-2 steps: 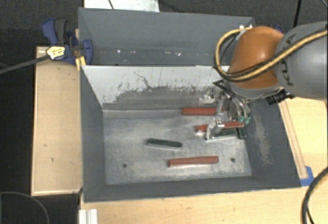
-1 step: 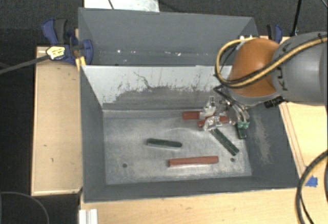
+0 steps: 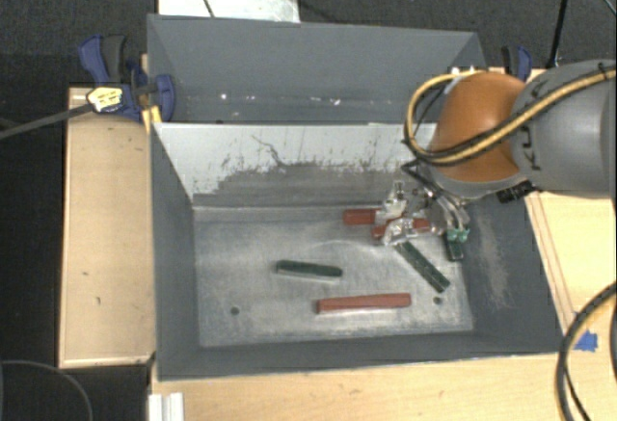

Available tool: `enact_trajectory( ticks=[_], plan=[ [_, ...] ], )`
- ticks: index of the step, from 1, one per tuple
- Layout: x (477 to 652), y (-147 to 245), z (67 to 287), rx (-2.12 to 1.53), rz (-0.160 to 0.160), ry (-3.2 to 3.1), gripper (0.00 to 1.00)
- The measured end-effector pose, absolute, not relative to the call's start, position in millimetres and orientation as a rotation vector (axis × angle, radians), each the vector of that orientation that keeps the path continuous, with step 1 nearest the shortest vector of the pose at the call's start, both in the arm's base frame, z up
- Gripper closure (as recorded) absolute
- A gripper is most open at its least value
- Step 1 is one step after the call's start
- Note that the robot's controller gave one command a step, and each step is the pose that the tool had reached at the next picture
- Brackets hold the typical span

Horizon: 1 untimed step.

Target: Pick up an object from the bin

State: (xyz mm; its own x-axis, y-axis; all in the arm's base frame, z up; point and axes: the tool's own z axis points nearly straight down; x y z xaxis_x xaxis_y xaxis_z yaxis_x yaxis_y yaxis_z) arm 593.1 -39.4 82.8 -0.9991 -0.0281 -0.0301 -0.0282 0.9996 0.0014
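Short red-brown bar (image 3: pixel 359 216), lying at about two o'clock on the floor of the grey metal bin (image 3: pixel 174 246), close under the back wall. Sharing that floor: a dark green stick (image 3: pixel 308 268) near the centre, a longer red-brown bar (image 3: pixel 362 303) at about five o'clock, near that stick and toward the front wall, and a second dark green stick (image 3: pixel 425 268) at about four o'clock, slanting down toward the right. Short red-brown bar blocky, dull, brick-coloured, flat on the floor, left end bare, right end hidden beneath the gripper (image 3: pixel 397 224). Gripper low in the bin, at three o'clock of that bar and directly over its covered end, with the upper tip of the slanting green stick just beside it. Spread apart or closed together: cannot tell, nor whether clamped on the bar
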Motion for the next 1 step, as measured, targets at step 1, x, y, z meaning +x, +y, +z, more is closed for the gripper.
enact_trajectory(
  ticks=[1],
  plan=[
    [585.1, -19.0, 269.2, -0.152, -0.001, 3.125, 1.0]
  ],
)
